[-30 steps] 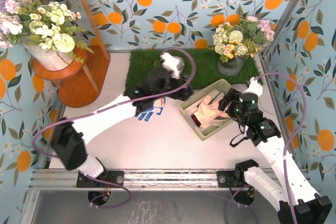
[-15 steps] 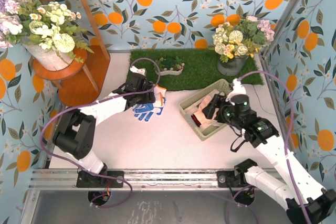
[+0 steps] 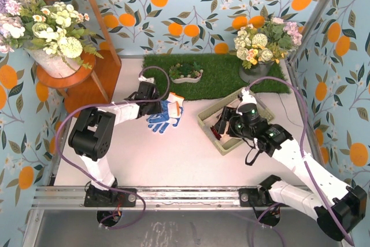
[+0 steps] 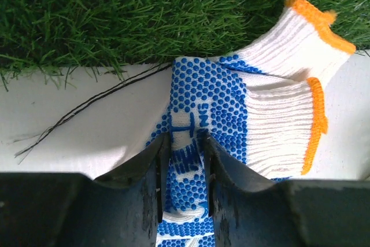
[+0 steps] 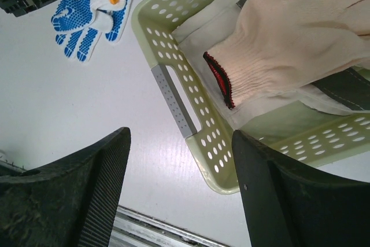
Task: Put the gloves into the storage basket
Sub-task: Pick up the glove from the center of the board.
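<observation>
left jaws pinching blue-dotted glove (image 4: 215,98), its blue print unreadable, right jaws spread above basket (image 5: 165,50)

Blue wallpapered walls (image 3: 191,4) printed with oranges and white blossoms enclose a white tabletop (image 3: 173,160), with a green artificial grass mat (image 3: 222,73) just beyond the left gripper (image 3: 161,108) and a round brown wooden stand (image 3: 89,92) to its left.
</observation>
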Tool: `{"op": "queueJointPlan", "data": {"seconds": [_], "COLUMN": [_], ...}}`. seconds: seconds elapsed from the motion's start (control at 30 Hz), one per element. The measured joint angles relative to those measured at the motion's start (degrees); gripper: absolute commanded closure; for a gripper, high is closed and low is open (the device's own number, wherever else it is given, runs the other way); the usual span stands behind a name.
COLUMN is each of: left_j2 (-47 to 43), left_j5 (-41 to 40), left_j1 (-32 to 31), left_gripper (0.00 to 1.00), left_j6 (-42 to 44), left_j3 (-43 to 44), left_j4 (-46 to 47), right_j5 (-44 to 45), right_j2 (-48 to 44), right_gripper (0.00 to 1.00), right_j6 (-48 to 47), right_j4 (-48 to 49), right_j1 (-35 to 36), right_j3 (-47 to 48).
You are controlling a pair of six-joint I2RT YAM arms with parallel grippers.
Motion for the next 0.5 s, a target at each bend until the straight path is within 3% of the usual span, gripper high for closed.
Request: {"op": "queueJointPlan", "data": {"seconds": [0.27,0.5], "left_j2": [-1.20,-8.72], "left_j5": [0.44,2.71], "left_j1": [-0.07,-0.07], "left_gripper": [0.99,1.00], "left_j6": [0.55,4.00], "left_j3": [-0.98,-1.31], "left_j4": [1.66,0.59], "right_j5": [2.29,0.87], "right_j2": [-0.37,0.02], "right_gripper": [0.33,0.33], "right_j6": [0.31,0.52], "right_j4": [-0.74,-0.76], "right_j1": [0.13,0.37], "right_j3": [0.00,0.15]}}
